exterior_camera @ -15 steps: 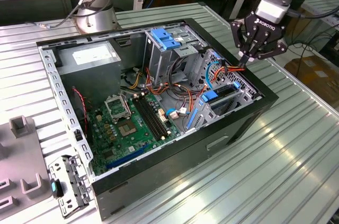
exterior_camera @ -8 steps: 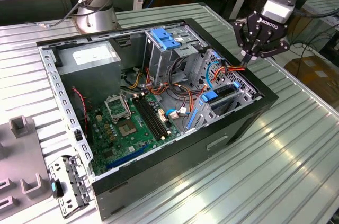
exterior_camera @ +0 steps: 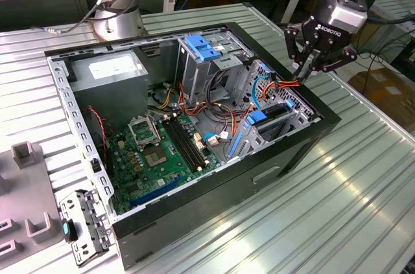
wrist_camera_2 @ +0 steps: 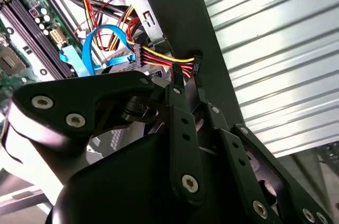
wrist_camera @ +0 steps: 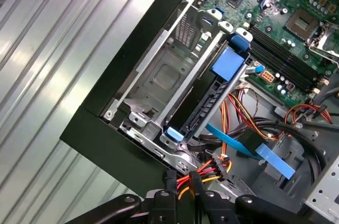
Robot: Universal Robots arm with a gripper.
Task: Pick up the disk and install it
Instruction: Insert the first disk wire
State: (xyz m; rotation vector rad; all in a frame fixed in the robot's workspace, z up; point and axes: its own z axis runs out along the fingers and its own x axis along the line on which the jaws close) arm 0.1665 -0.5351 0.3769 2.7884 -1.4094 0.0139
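My tool (exterior_camera: 305, 72) sits upper right of exterior frame, over far edge of the open PC case (exterior_camera: 279, 157), which lies on ribbed metal desk (exterior_camera: 337, 209). Fingers clenched on the black connector (wrist_camera_2: 183, 71) of a red/yellow/black power cable (wrist_camera_2: 161, 59); in second wrist view fingertips (wrist_camera_2: 176, 83) pinch it at the case wall. Same cable bundle (wrist_camera: 204, 173) shows low centre in first wrist view, just above my tool (wrist_camera: 183, 195).

Disk (exterior_camera: 272, 117) w/ blue carrier already seated in drive cage, right of centre in exterior frame; in first wrist view it's mid-frame (wrist_camera: 212, 99), blue tab up top.

Motherboard (exterior_camera: 162, 151) left of centre. Grey perforated bracket (exterior_camera: 81, 225) lower left on desk, outside the case.
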